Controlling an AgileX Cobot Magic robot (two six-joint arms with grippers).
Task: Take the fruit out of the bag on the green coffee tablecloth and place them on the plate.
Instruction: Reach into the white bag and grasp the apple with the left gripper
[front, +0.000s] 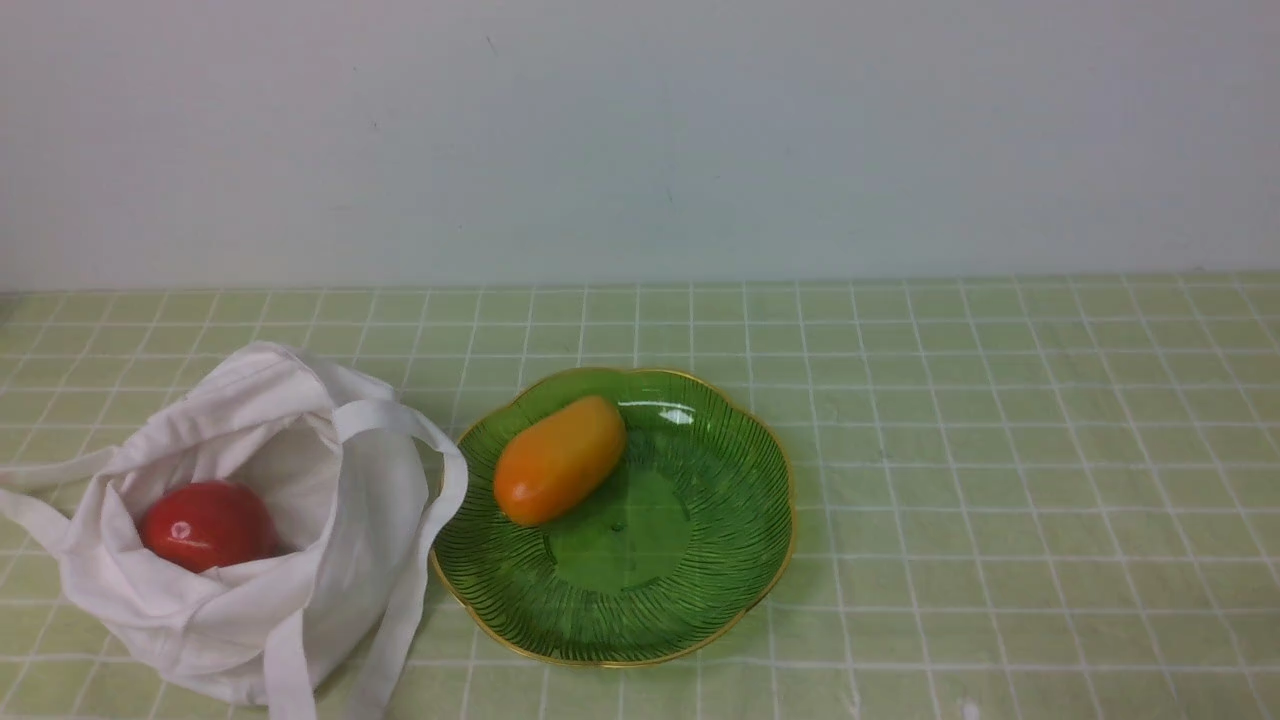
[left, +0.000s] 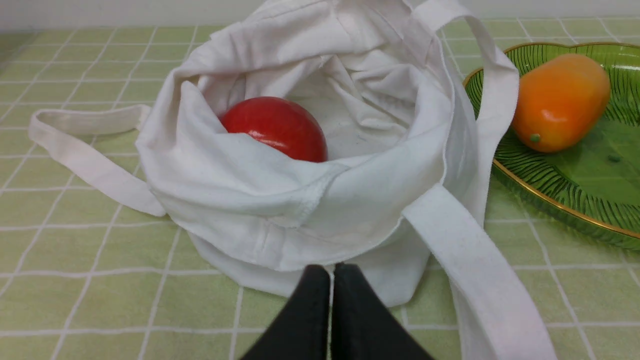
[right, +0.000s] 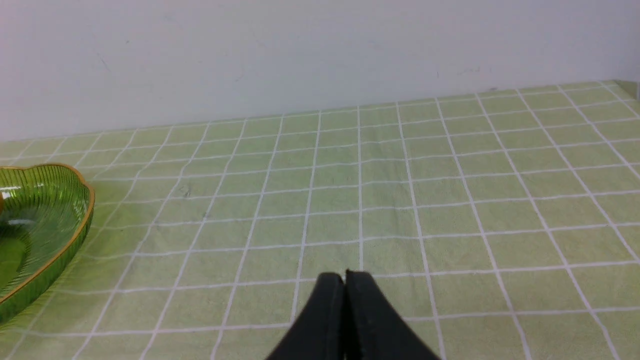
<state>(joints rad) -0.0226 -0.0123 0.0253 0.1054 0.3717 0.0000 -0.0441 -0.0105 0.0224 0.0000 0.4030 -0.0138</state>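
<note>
A glossy red fruit lies inside the open white bag at the left of the green coffee tablecloth. The left wrist view shows the same fruit half hidden behind the bag's folded front edge. My left gripper is shut and empty, just short of the bag's near side. Beside the bag sits the green plate, holding an orange oval fruit. My right gripper is shut and empty over bare cloth, to the right of the plate. Neither arm shows in the front view.
A pale wall bounds the far edge of the cloth. The bag's long straps trail over the cloth toward the plate and out to the other side. The right half of the cloth is open.
</note>
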